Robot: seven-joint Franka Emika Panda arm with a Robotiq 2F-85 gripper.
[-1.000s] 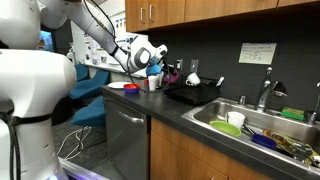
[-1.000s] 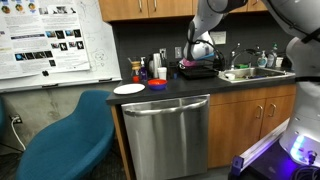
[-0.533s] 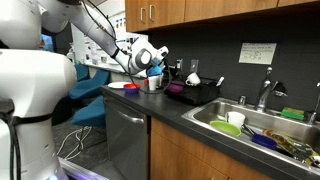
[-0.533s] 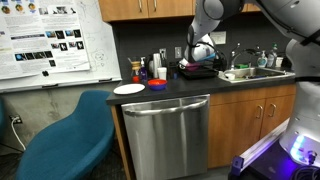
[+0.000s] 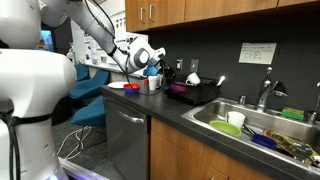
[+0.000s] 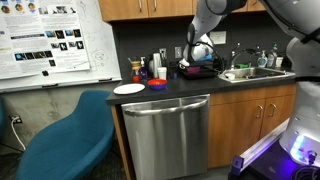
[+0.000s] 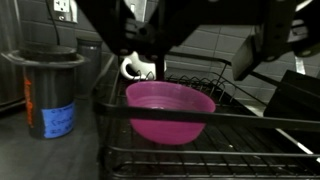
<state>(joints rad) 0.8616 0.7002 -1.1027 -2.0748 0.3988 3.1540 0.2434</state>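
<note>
Pink bowl (image 5: 176, 88) is sitting inside the dish rack (image 5: 203, 95) in an exterior view, the gripper (image 5: 158, 66) hovering at the rack's edge. In the wrist view, the fingers (image 7: 252, 55) are standing apart over the rack, released, gripping nothing.

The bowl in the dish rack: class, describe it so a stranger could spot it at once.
Find the dark counter beside the sink. On it stands a black wire dish rack, with the bowl upright inside. It alone is pink, unlike the white mug behind.
</note>
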